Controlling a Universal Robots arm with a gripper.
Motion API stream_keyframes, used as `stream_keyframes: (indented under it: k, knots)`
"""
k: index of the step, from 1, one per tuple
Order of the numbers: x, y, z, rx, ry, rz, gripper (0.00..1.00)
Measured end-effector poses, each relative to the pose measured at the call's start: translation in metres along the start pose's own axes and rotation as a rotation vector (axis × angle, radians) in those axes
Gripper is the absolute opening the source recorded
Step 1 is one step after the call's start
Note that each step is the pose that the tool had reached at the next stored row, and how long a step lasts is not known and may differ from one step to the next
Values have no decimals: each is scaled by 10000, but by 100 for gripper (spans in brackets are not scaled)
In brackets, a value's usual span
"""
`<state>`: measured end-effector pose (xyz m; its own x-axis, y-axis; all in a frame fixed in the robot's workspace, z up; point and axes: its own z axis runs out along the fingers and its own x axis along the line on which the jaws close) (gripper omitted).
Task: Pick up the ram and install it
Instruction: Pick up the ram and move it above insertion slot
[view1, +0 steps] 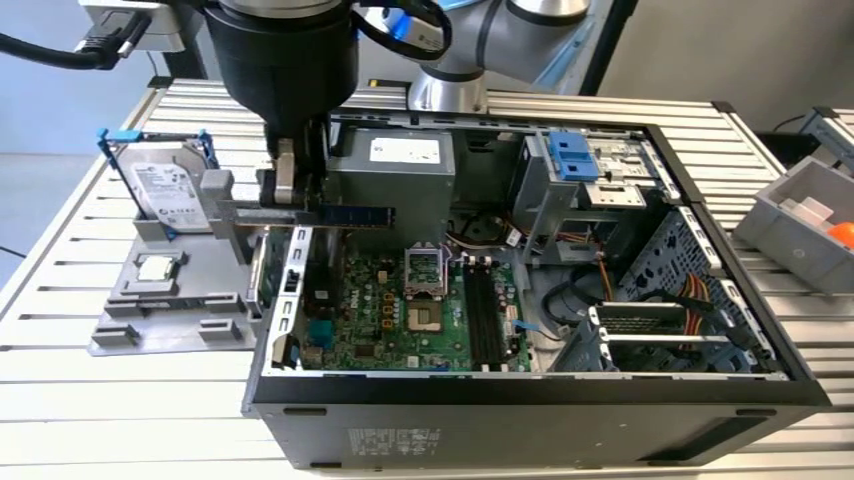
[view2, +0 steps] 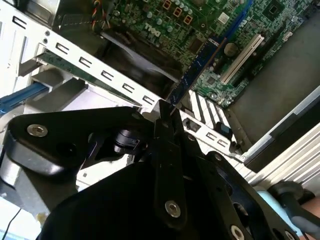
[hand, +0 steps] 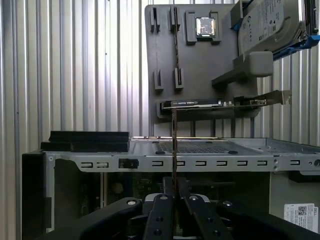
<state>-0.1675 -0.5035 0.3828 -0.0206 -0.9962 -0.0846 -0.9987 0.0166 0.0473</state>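
My gripper (view1: 294, 198) is shut on the ram (view1: 360, 213), a thin dark blue-green stick that juts out sideways toward the exterior view's right. The ram hangs above the open computer case's wall (view1: 287, 290), over the side of the motherboard (view1: 387, 310) at the exterior view's left. The long black slots (view1: 481, 315) lie further toward the exterior view's right, apart from it. In the second wrist view the ram (view2: 197, 70) reaches from the gripper (view2: 165, 112) out over the board. The first wrist view gives the ram (hand: 173, 145) edge-on, rising from the gripper (hand: 173, 187).
A grey holder (view1: 167, 310) beside the case carries a hard drive in a blue frame (view1: 167, 190), a small square chip (view1: 158, 267) and a card with a metal bracket (hand: 200, 104). A grey bin (view1: 801, 215) stands at the exterior view's right. Cables and drive cages crowd the case.
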Motion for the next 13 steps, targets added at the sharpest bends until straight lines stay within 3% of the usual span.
stream_keyframes:
  k: [13]
  knots:
    - [-5,-208,-10,-13,2,1,0]
